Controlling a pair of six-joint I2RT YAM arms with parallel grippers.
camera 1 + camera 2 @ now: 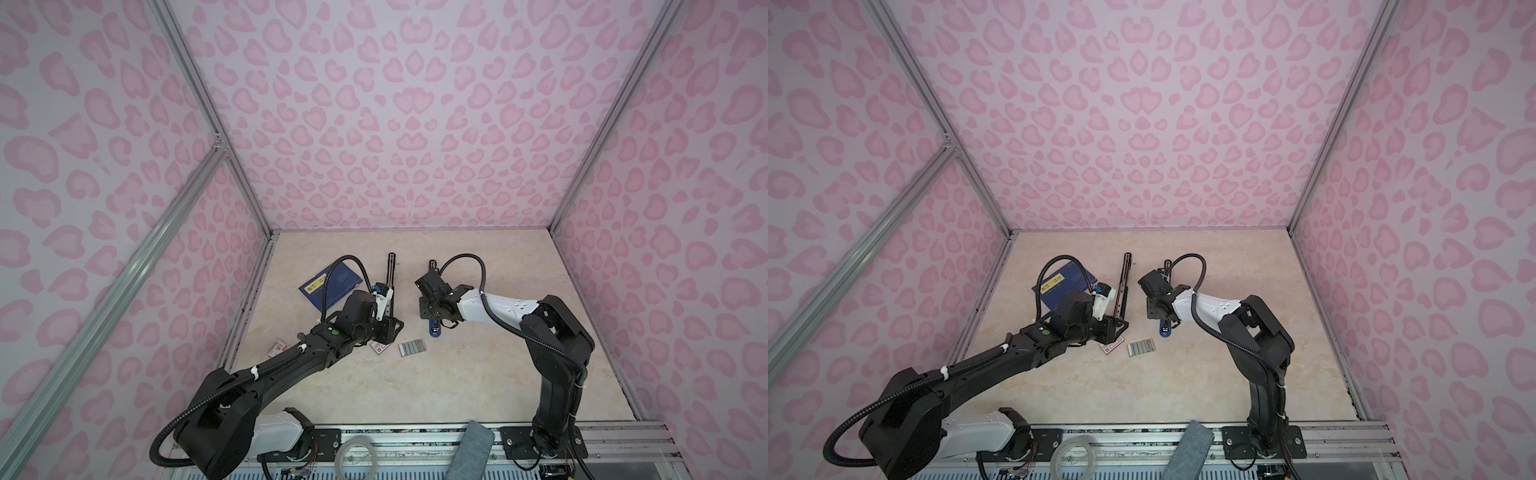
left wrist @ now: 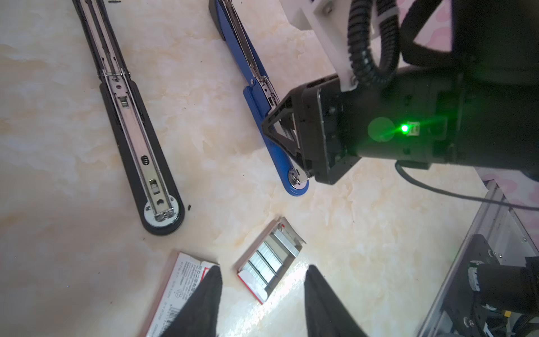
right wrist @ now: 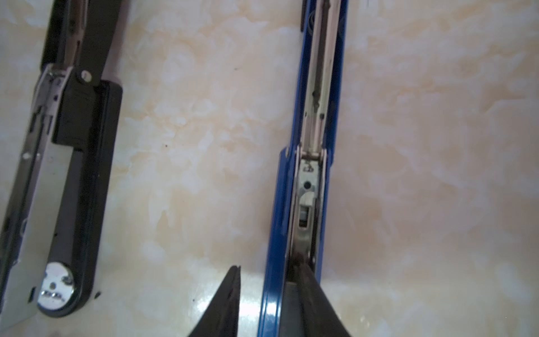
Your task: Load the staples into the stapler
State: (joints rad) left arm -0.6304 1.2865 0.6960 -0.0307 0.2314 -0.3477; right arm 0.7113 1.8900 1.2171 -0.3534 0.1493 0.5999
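Staples (image 2: 269, 259) flat, strips crosswise; left jaws released; right jaws part open over blue stapler (image 3: 309, 181).

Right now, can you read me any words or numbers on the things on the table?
None can be read for sure.
White red-labelled box: small print and a barcode, too blurred.
Dark blue booklet: writing on its yellow label, too small.
Blue stapler and black stapler: no words show.
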